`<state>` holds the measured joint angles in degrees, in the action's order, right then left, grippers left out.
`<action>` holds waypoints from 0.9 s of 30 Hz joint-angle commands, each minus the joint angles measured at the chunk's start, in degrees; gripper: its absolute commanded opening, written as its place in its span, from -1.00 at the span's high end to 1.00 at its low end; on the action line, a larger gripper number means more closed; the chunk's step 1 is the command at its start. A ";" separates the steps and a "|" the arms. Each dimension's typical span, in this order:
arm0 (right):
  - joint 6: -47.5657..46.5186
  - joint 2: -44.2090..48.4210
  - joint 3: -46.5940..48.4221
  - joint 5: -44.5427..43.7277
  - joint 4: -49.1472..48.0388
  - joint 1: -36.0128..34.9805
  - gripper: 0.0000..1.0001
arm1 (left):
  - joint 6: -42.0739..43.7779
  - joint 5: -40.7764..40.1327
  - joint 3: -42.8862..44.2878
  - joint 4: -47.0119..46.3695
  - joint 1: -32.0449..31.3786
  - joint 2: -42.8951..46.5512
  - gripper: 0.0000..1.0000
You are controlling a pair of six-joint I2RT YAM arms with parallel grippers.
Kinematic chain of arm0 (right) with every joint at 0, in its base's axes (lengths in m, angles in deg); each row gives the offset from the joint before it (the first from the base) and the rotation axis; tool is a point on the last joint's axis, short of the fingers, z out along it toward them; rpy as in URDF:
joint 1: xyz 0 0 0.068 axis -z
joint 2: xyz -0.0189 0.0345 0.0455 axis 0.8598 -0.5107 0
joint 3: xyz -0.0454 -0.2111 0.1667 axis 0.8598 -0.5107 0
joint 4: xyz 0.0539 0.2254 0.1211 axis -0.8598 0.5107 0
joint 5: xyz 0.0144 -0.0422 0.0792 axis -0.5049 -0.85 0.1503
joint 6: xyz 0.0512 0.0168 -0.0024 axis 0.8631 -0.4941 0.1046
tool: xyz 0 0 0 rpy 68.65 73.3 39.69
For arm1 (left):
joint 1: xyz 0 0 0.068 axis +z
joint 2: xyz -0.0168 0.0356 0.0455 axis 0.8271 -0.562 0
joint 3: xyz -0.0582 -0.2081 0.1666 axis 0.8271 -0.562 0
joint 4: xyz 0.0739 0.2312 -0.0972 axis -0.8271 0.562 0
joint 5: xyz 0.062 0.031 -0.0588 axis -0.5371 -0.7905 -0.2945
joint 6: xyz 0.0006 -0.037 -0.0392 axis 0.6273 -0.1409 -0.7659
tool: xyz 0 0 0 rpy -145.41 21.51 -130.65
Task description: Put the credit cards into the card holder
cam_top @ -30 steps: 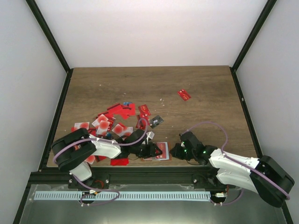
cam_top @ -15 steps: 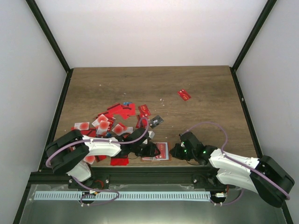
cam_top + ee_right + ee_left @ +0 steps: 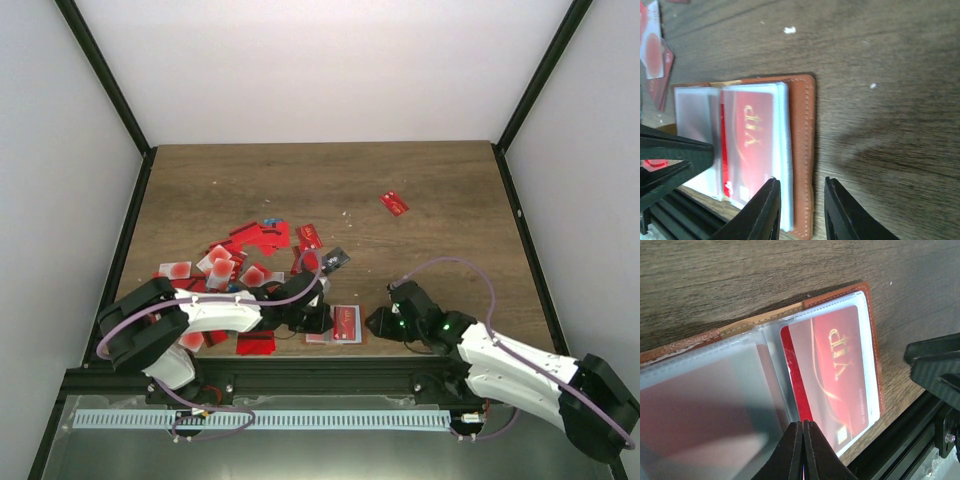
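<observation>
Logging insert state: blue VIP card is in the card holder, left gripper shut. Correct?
No: the VIP card in the card holder is red, not blue, as the left wrist view shows. The left gripper is shut.

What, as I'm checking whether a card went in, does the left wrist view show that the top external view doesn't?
Only left wrist: gold VIP lettering on the red card inside a clear sleeve, with the left gripper shut beside it. Only top external: the loose card pile and a lone red card far off. Both: the card holder lying open on the table.
</observation>
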<state>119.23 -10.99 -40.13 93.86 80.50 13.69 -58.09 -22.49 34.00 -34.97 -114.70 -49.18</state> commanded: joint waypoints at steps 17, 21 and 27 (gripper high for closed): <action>-3.51 -2.66 2.75 9.55 -6.67 -0.49 0.45 | 2.21 0.20 2.66 -1.04 -1.36 -6.74 0.92; -3.33 -3.90 2.29 10.09 -8.18 -0.49 0.44 | 2.00 0.31 2.57 -1.47 -1.40 -7.41 0.92; -2.63 -5.04 1.92 8.93 -8.18 -0.54 0.35 | 2.15 0.23 2.52 -1.53 -1.44 -7.85 0.92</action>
<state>116.54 -15.69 -38.34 103.35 73.22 13.69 -56.65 -21.86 36.56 -38.19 -115.77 -55.21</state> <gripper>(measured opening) 0.303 0.040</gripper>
